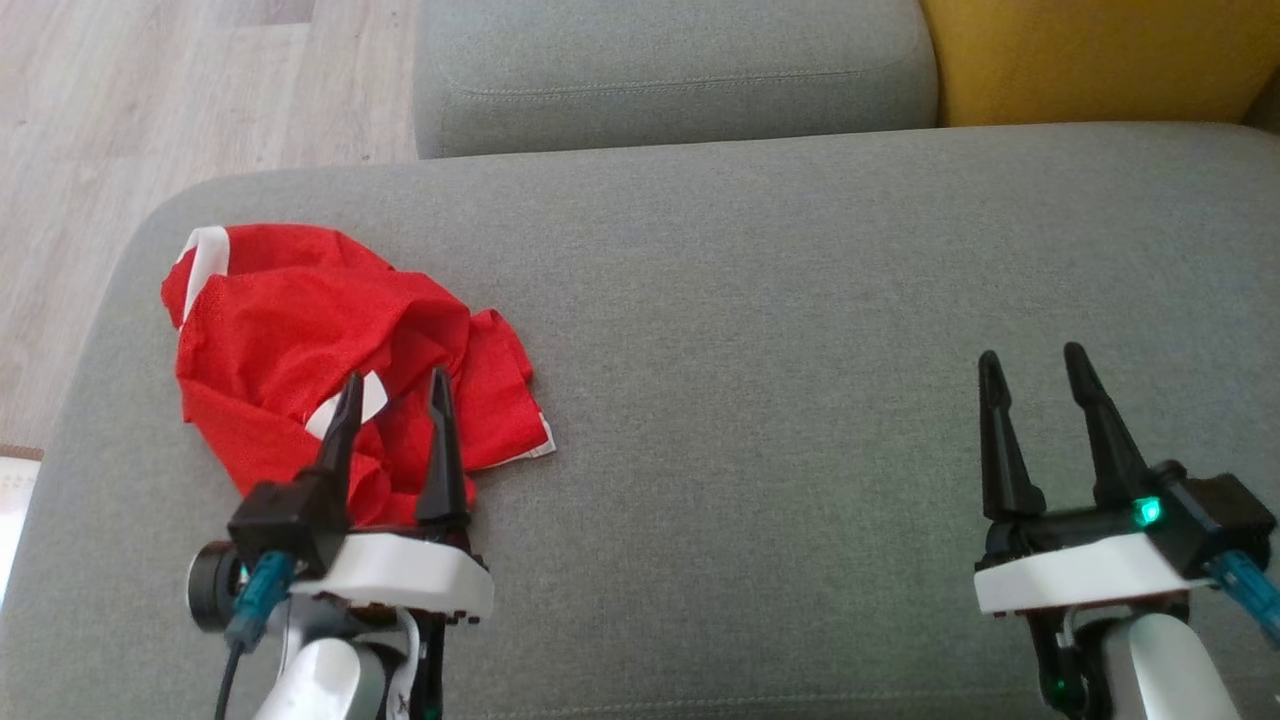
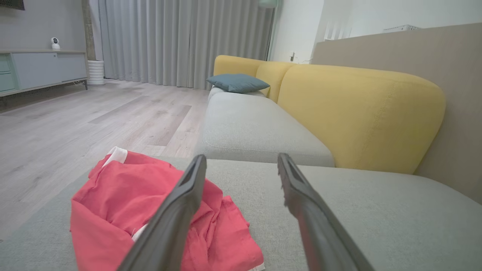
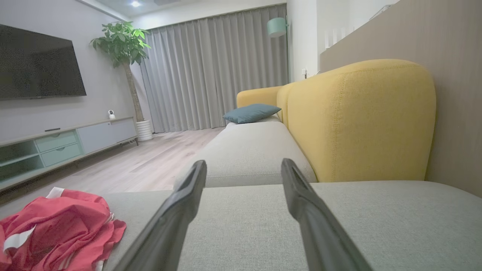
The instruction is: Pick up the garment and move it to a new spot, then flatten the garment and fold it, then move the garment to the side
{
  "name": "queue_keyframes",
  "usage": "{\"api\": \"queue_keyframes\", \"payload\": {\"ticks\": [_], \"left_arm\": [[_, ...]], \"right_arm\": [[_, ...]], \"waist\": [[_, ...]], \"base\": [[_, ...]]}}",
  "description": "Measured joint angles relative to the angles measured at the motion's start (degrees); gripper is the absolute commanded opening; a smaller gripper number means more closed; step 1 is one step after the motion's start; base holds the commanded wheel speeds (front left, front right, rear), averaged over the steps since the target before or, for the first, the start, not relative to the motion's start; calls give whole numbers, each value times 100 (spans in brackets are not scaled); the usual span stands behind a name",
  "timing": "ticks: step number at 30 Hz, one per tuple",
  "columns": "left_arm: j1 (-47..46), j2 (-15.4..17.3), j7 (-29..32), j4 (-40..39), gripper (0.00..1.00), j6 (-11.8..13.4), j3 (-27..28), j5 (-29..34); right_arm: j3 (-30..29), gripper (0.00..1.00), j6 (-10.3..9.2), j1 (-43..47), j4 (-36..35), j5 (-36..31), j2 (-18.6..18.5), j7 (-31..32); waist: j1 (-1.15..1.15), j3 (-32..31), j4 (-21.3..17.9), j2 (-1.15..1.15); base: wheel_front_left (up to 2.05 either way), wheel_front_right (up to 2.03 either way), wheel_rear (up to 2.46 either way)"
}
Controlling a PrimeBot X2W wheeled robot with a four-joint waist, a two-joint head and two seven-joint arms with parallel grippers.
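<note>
- garment (image 1: 300, 330), red with white trim, lies crumpled in a loose heap on the left part of the grey seat cushion (image 1: 760, 330), close to that cushion's left edge.
- white strip shows at the heap's far left corner, and another white patch shows near its middle.
- left gripper (image 1: 395, 376) is at the near side of the heap, its two dark fingers spread apart and pointing toward the far side across the cloth. nothing is clamped between them, and whether they touch the fabric cannot be told.
- in the left wrist view one finger crosses over the red cloth and the other lies over bare cushion just right of it.
- right gripper (image 1: 1031, 352) is well apart to the right, over bare cushion, with its fingers also spread and holding nothing.
- second grey cushion (image 1: 670, 70) meets the far side of the first, with a yellow backrest (image 1: 1090, 60) at the far right.
- pale wood floor (image 1: 150, 110) runs along the left of the sofa.
- blue pillow (image 2: 237, 82) sits at the sofa's far end, with grey curtains (image 2: 180, 37) beyond it.
</note>
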Motion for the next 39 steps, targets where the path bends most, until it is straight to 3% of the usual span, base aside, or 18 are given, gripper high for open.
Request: {"api": "queue_keyframes", "payload": {"ticks": [4,6,15,18,22,30,39], "left_arm": [[29,-148,-78,-107,100,-30,147,-19],[62,-259,-101,-151,100,-167,283,-77],[404,-647,-249,-25,100,-1125,809,26],[473,-686,-309,134,100,-1317,882,172],[498,-698,-376,140,100,-1372,953,499],[494,-701,-411,80,100,-1365,929,538],[494,-705,-411,108,100,-1307,918,572]], "right_arm": [[-36,100,0,13,-19,289,0,-82],[-74,100,0,52,15,571,-1,-112],[-37,100,0,123,322,1305,-3,-252],[51,100,0,124,454,1391,-3,-283],[107,100,0,122,480,1206,-3,-363],[110,100,0,122,479,1084,-3,-400],[164,100,0,249,487,1074,-4,-400]], "waist": [[0,-10,12,0],[0,-15,13,0],[0,-69,9,0],[0,-83,0,0],[0,-94,-8,0],[0,-94,32,0],[0,-164,471,0]], "base": [[0,0,0],[0,0,0],[0,0,0],[0,0,0],[0,0,0],[0,0,0],[0,0,0]]}}
